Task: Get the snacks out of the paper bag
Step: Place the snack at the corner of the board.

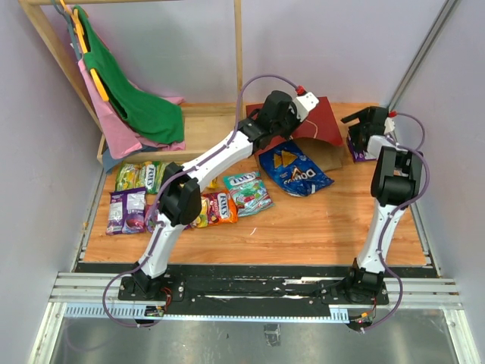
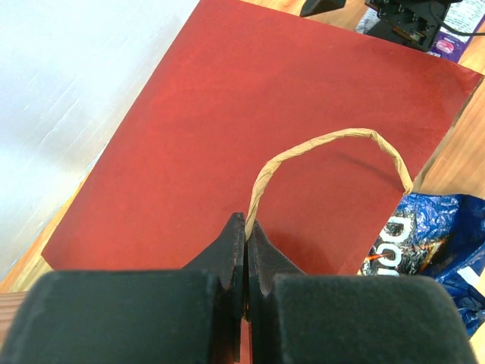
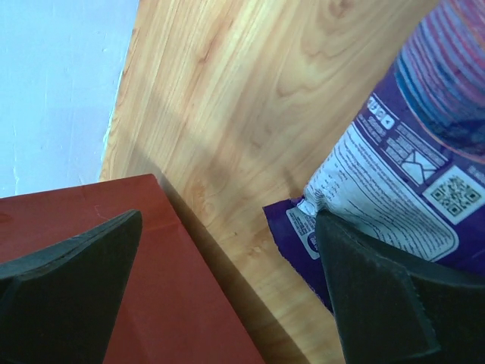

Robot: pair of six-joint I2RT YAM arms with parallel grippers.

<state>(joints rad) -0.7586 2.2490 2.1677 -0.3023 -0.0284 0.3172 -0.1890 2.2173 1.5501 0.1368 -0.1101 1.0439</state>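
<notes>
Top external view: the paper bag (image 1: pixel 324 121) lies at the far side of the tabletop (image 1: pixel 333 227), dark red face up. The left arm reaches diagonally across to it, and the left pincer (image 1: pixel 303 105) is at the bag's near edge. The blue Doritos bag (image 1: pixel 294 168) lies flat just in front of the paper bag. Small candy packets (image 1: pixel 227 199) lie spread over the left half of the tabletop: green and yellow ones, a purple one, red and orange ones. The right pincer (image 1: pixel 353 125) sits low at the bag's right end, just beside a purple packet (image 1: pixel 356 150). A green cloth (image 1: pixel 144 102) and a pink cloth (image 1: pixel 114 129) hang on a wooden rack (image 1: pixel 239 53) at far left.

Left wrist view: the left pincer is pressed together on one end of the tan twisted handle (image 2: pixel 333 140), which arches over the bag's red face. The Doritos bag shows at lower right, partly under the paper bag's edge.

Right wrist view: the right pincer's fingers (image 3: pixel 76 288) are spread wide and grip nothing. A red corner of the paper bag lies by one finger. The purple packet lies against the other, tilted, its printed back facing the camera. Bare wood shows between them.
</notes>
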